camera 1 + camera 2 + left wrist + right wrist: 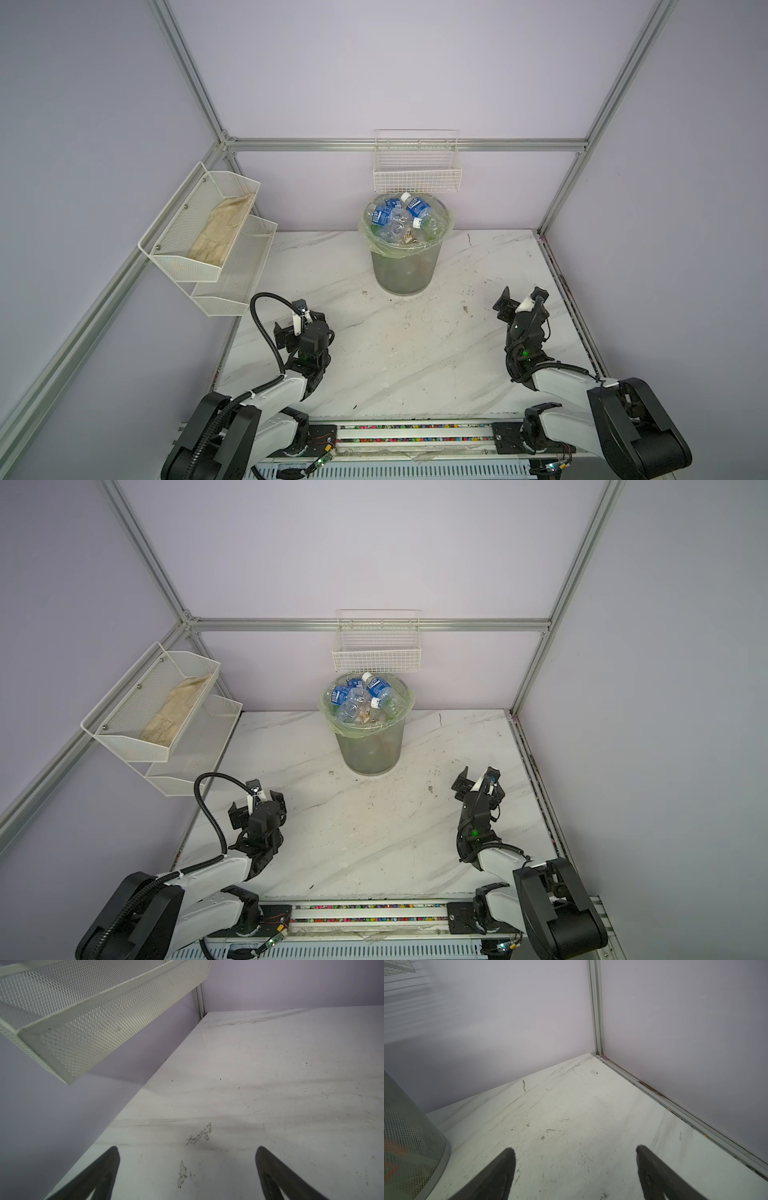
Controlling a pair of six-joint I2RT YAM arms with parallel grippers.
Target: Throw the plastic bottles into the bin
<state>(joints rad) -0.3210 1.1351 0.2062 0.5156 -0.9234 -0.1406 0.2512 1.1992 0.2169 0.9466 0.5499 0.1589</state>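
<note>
The bin (402,270) (369,752), a round translucent grey basket with a pale green bag over its rim, stands at the back middle of the marble table. Several plastic bottles (417,208) (377,686), clear with blue labels and white caps, pile up to its rim. My left gripper (300,321) (258,802) hovers open over the table's left side, nothing between its fingers (187,1151). My right gripper (522,297) (477,777) is open and empty too (575,1151), to the right of the bin, whose wall (415,1136) shows in the right wrist view.
A white mesh two-tier shelf (216,249) (93,1022) hangs on the left wall above my left gripper, a beige cloth (224,232) in its upper tier. A white wire basket (417,174) hangs on the back wall above the bin. Aluminium frame posts (596,1012) stand in the corners.
</note>
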